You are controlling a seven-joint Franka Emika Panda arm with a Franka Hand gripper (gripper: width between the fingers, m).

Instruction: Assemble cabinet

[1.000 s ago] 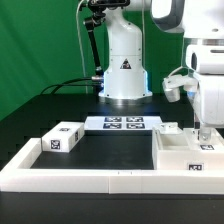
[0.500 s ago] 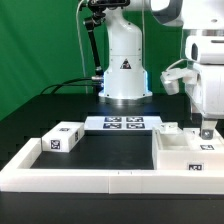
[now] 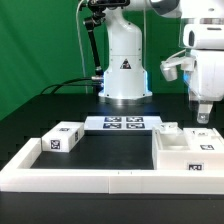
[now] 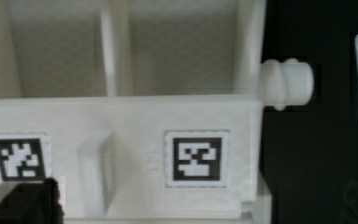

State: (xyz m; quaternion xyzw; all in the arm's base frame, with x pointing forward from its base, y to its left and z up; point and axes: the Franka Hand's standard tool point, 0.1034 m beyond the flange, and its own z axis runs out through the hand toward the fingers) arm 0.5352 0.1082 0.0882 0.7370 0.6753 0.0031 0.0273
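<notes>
At ext. view's left, the small white matte tagged block [image 3: 60, 138] sits untouched on the black surface [image 3: 110, 150]. At right rests the large white matte cabinet box shell [image 3: 188, 150]. My fingers [image 4: 19, 203], spread apart & empty, have just lifted off it. I reckon it's placed, so next part.

Cabinet box shell [image 3: 186, 152] and white block [image 3: 60, 139] lie well apart.
Open-topped shell at four o'clock of the exterior view; tagged block at eight o'clock.
</notes>
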